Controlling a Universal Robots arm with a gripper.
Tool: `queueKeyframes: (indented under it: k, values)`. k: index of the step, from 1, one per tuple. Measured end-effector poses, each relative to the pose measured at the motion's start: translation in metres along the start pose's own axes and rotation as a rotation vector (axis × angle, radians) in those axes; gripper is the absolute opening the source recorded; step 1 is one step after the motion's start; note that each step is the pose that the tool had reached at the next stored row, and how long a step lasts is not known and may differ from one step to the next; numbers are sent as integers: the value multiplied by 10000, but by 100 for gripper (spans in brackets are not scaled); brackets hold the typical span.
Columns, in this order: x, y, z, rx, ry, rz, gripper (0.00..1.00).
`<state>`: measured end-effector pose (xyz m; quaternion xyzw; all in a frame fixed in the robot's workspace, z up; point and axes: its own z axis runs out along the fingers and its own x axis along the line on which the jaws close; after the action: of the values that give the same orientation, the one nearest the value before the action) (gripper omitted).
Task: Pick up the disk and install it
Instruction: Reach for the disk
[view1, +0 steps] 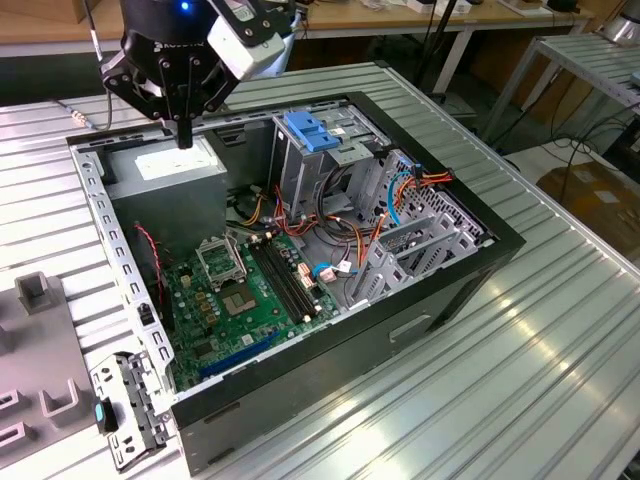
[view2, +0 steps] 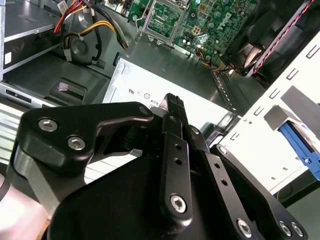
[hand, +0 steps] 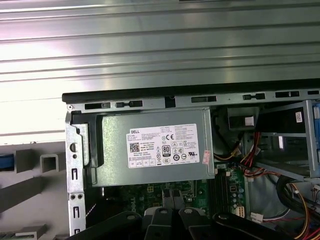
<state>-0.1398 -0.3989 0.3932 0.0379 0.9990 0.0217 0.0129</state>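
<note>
1. Just above the power-supply box (view1: 165, 165), my gripper (view1: 185, 138) pointed straight down, its tip close over the box's white sticker; whether it touched the box I could not tell.
2. My jaws were closed together with nothing between them, as the second wrist view also showed (view2: 172, 100).
3. Out past the case wall (view1: 100, 220) that runs along one end of the power-supply box, a blue rail lay beside the grey fixture blocks (hand: 25, 160) on the table. I took it for the disk (hand: 5, 162), though so little of it showed that I could not be sure. It was well apart from my gripper.
4. Beside the power-supply box, inside the open case, lay the green motherboard (view1: 240, 300).
5. Farther from the box than the board stood the tall metal cage (view1: 300, 170) with its blue latch (view1: 315, 132) on top, and orange and red cables (view1: 425, 180) ran beyond the cage.
</note>
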Motion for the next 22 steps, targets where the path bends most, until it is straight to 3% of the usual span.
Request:
queueKeyframes:
  k: [22]
  values:
    - [65,-5,0,0,0,0,11]
